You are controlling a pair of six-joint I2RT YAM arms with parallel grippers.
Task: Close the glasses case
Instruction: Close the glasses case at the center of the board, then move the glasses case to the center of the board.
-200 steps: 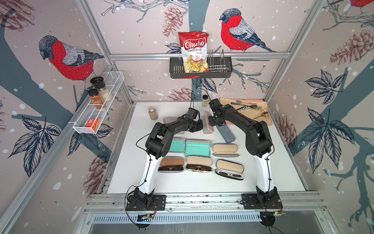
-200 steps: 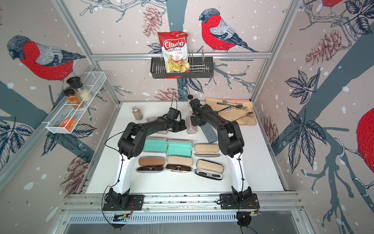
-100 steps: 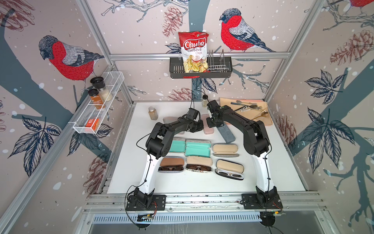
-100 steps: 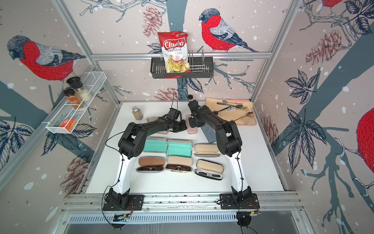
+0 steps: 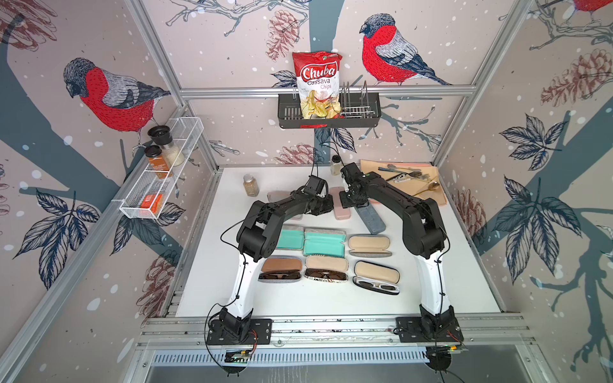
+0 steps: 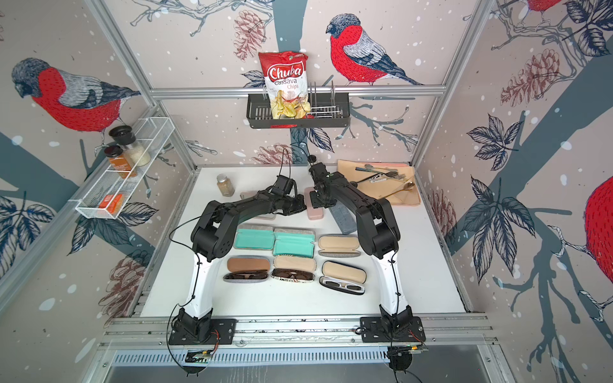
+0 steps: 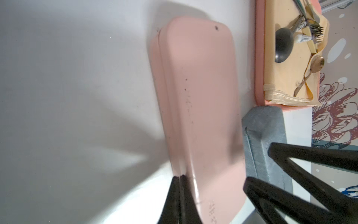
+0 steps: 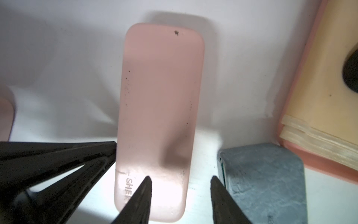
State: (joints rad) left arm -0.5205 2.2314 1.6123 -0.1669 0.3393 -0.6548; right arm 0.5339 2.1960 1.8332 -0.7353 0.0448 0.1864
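— What sort of place is shown?
— A robot test cell dressed as a kitchen: a white tabletop is boxed in by silver aluminium framing and bullfinch-printed wall panels, black-and-white robot arms are bolted to a near metal rail, and a white wire spice shelf is hung at the left.

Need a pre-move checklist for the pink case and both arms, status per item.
1. Pink glasses case lid down on its base: ok, only a thin seam shows in the left wrist view.
2. Latch fully seated: cannot tell.
3. Left gripper jaws shut, tips at the case's side seam, gripping nothing: ok.
4. Right gripper jaws apart, holding nothing: ok.
5. Its outer jaw clear of the grey case: cannot tell, the tip sits right beside it.
6. Gap between the two cases: ok, white table shows between them.
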